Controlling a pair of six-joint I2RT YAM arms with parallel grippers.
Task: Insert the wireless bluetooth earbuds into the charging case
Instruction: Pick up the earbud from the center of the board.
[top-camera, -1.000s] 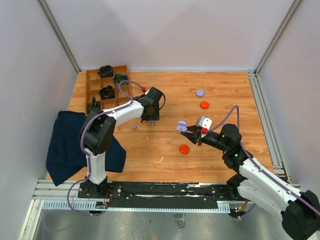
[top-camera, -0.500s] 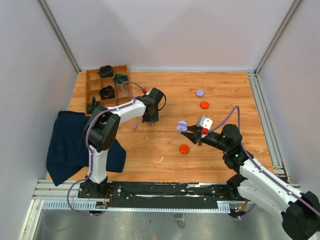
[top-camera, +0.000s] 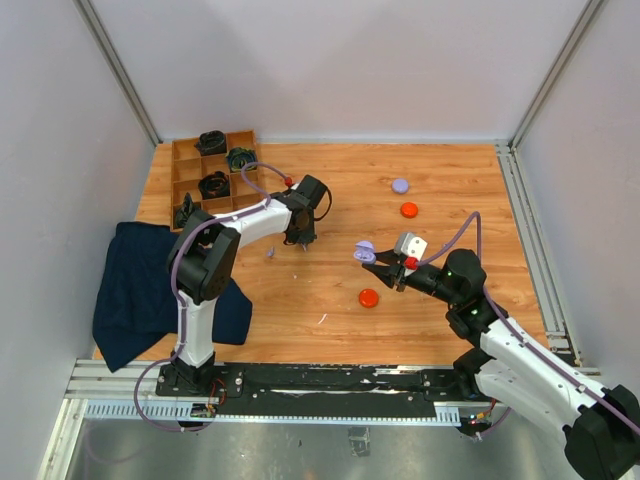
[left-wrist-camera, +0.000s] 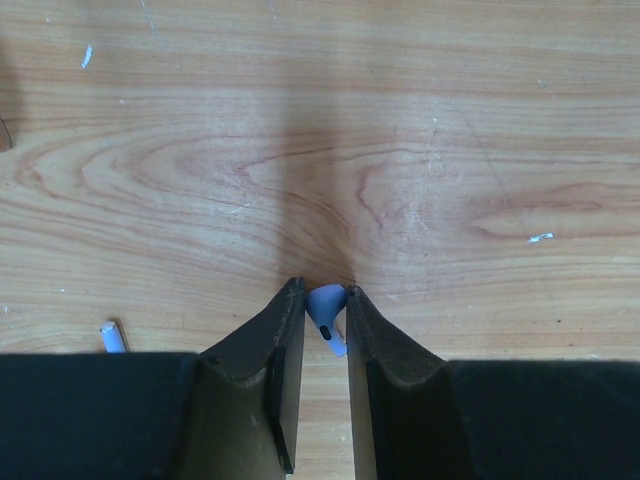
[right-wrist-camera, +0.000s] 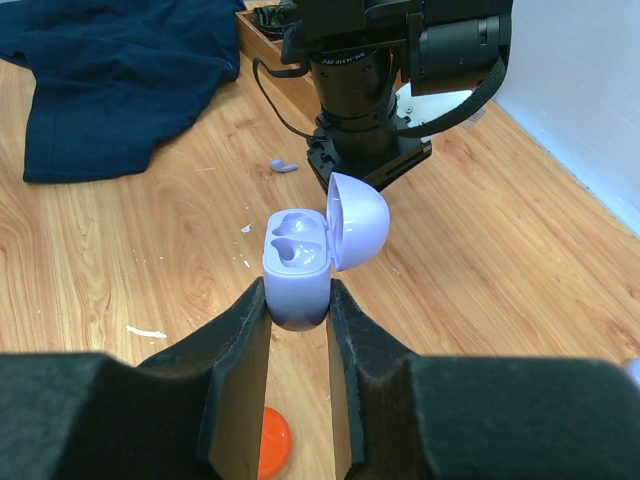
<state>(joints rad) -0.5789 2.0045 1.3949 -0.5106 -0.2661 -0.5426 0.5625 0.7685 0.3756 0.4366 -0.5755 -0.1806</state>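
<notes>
Low over the wood table (top-camera: 330, 280), my left gripper (top-camera: 300, 240) (left-wrist-camera: 323, 295) points down, shut on a lavender earbud (left-wrist-camera: 325, 310). The earbud's head sits between the fingertips at the table surface and its stem points back toward the camera. A second lavender earbud (top-camera: 270, 254) (right-wrist-camera: 284, 166) lies loose on the table just left of that gripper. My right gripper (top-camera: 382, 262) (right-wrist-camera: 298, 292) is shut on the lavender charging case (top-camera: 364, 251) (right-wrist-camera: 297, 265) and holds it above the table. The case's lid is open, and both sockets show empty.
Two orange discs (top-camera: 368, 297) (top-camera: 408, 209) and a lavender disc (top-camera: 400, 185) lie on the table's right half. A wooden compartment box (top-camera: 188, 172) with black coiled bundles stands at the back left. A dark blue cloth (top-camera: 140, 290) covers the left edge.
My left gripper's jaws have closed onto the lavender earbud, and the wrist has shifted slightly. The right arm and the case have stayed put.
</notes>
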